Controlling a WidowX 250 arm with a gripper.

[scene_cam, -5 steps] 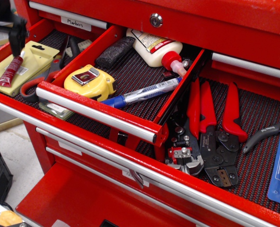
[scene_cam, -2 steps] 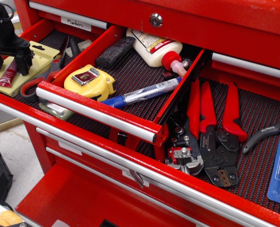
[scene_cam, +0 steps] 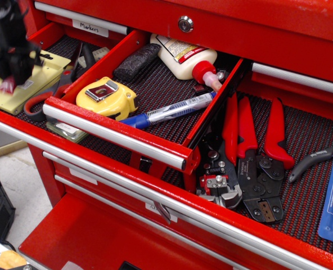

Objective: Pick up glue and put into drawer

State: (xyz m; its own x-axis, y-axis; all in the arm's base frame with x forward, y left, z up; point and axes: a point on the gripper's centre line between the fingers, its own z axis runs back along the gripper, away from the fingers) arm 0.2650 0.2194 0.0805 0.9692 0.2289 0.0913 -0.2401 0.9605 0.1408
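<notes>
though blurred, tool [scene_cam: 10, 72] sits over glue [scene_cam: 7, 85], opening unclear.

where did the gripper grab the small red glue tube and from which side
Probably across the tube's narrow body, coming straight down from above. The glue lay flat on the yellow card in the wide drawer before the gripper lifted it, so only its top and long sides were free. The blurred gripper already covers most of it; its jaws cannot be made out.

bare liner at drawer [scene_cam: 117, 136] centre, between tape measure [scene_cam: 107, 97] and marker [scene_cam: 169, 110].
</notes>
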